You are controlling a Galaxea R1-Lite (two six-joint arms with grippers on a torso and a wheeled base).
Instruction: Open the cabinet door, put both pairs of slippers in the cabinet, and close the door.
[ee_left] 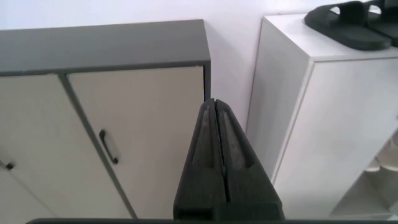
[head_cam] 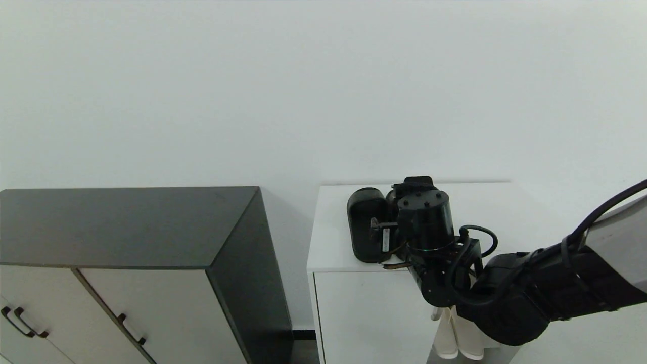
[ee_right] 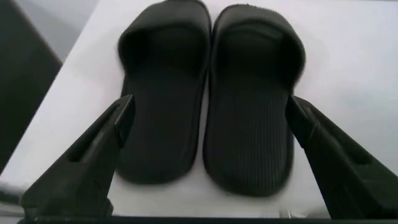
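Note:
A pair of black slippers (head_cam: 365,225) lies side by side on top of the white stand (head_cam: 343,253). My right gripper (ee_right: 209,106) is open just above the black slippers (ee_right: 249,106), with one finger outside each slipper. A pale pair of slippers (head_cam: 457,341) shows low at the stand's front, partly hidden by my right arm. The dark-topped cabinet (head_cam: 121,222) stands to the left with its beige doors (ee_left: 143,130) closed and black handles (ee_left: 109,146). My left gripper (ee_left: 215,112) is shut on nothing, in the air in front of the cabinet's right door.
A narrow gap (head_cam: 298,283) separates the cabinet from the white stand. A plain white wall (head_cam: 323,91) runs behind both. The cabinet's second handle pair (head_cam: 22,323) sits at the far left.

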